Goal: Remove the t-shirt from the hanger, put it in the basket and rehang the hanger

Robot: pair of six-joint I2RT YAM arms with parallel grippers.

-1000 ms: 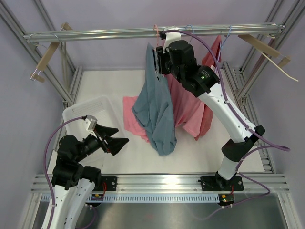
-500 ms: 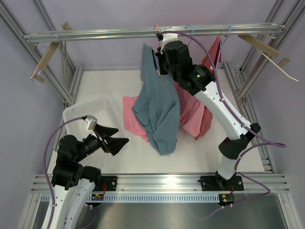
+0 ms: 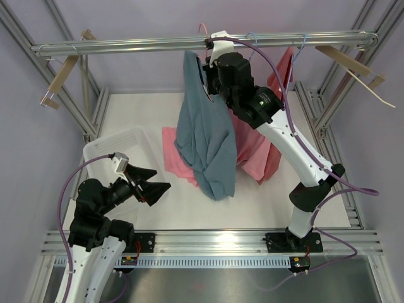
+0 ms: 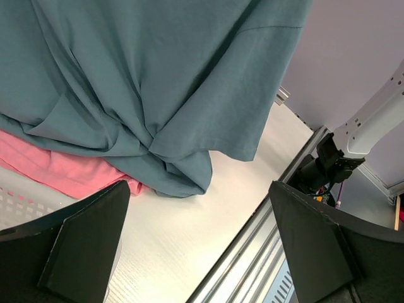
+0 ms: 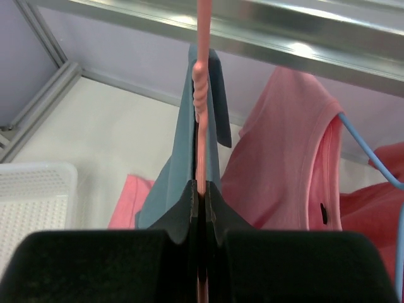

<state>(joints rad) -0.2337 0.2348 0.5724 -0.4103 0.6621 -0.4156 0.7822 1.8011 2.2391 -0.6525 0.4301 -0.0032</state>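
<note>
A teal t-shirt (image 3: 205,139) hangs on a pink hanger (image 3: 203,28) just below the top rail (image 3: 126,45); its hem reaches down to the table. My right gripper (image 3: 211,76) is shut on the hanger's pink neck (image 5: 201,95), with the teal shirt (image 5: 183,145) draped on both sides beneath the fingers (image 5: 201,189). My left gripper (image 3: 158,188) is open and empty, low at the near left. In the left wrist view the teal shirt (image 4: 158,76) hangs ahead of and above the open left gripper (image 4: 199,186).
A pink t-shirt (image 3: 255,148) on a blue hanger (image 3: 303,41) hangs right behind the teal one. Another pink cloth (image 3: 172,158) lies on the table. A white basket (image 3: 120,142) stands at left. Wooden hangers (image 3: 63,72) (image 3: 353,60) hang at both rail ends.
My right gripper has moved up and a little left with the pink hanger. The teal shirt has risen and swung left with it. The left arm has not moved.
</note>
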